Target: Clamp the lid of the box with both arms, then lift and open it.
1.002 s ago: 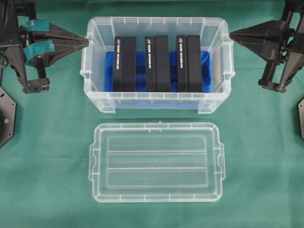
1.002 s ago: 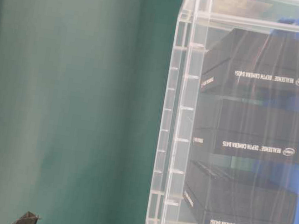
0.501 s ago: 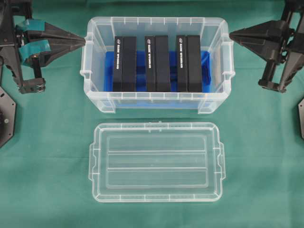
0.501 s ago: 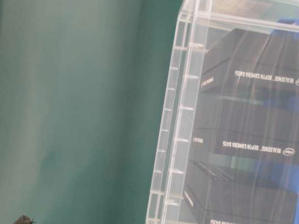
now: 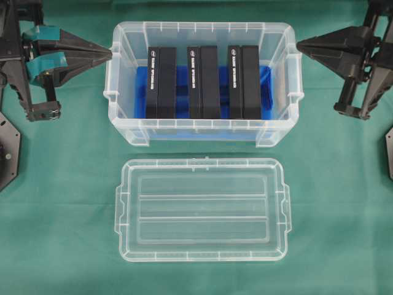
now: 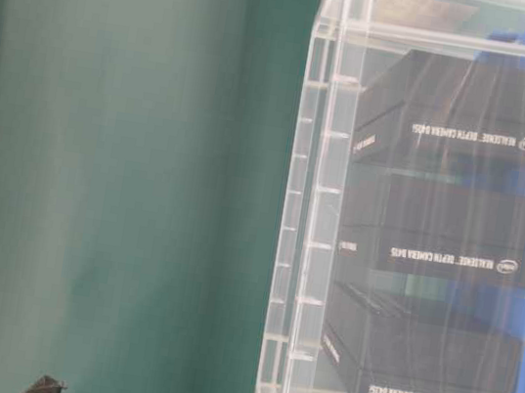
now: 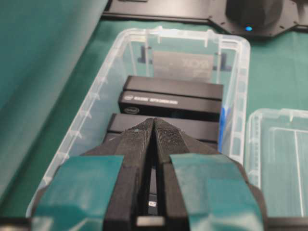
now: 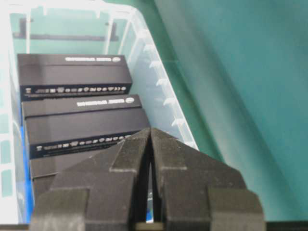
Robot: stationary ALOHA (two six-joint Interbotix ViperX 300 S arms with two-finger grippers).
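The lid (image 5: 203,209) lies flat on the desk (image 5: 61,203) at 6 o'clock of the box (image 5: 202,126). The left tool (image 5: 109,53) and right tool (image 5: 299,44) are both pinched closed, holding nothing, flanking the box.

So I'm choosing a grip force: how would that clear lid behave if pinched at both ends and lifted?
The lid is thin clear plastic, so probably light and slightly flexible; its two lengthwise ridges and raised rim should limit sagging. The glossy surface looks slippery, so the small end tabs seem the safer hold. Lying flat on the green cloth, it shouldn't tip.
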